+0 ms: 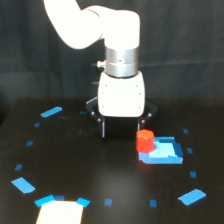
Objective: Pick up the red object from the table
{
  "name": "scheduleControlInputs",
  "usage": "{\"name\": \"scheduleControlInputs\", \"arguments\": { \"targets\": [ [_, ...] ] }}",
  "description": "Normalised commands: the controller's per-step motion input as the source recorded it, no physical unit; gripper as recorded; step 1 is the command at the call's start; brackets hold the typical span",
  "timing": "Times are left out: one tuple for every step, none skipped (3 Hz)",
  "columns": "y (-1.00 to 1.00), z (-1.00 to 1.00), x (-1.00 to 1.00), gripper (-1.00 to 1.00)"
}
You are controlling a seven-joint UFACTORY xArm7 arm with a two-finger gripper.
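The red object (145,141) is a small red-orange block standing on the black table (75,165), at the left edge of the flat blue square patch (164,152). The white arm hangs over the middle of the table with its gripper (122,131) pointing down. The jaws stand wide apart with nothing between them. One dark finger (103,128) shows on the exterior view's left. The other finger is hard to make out just above the block. The block sits under the gripper's side toward the exterior view's right, not centred between the fingers.
Small blue tape marks ring the table, such as one at the back left (51,111), one at the front left (23,185) and one at the front right (192,196). A pale white patch (60,213) lies at the front edge. A dark curtain hangs behind.
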Motion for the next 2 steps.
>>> {"name": "scheduleControlInputs", "arguments": {
  "targets": [
    [-0.25,-0.12,0.95,0.94],
    [-1.0,0.47,0.47,0.38]
  ]
}}
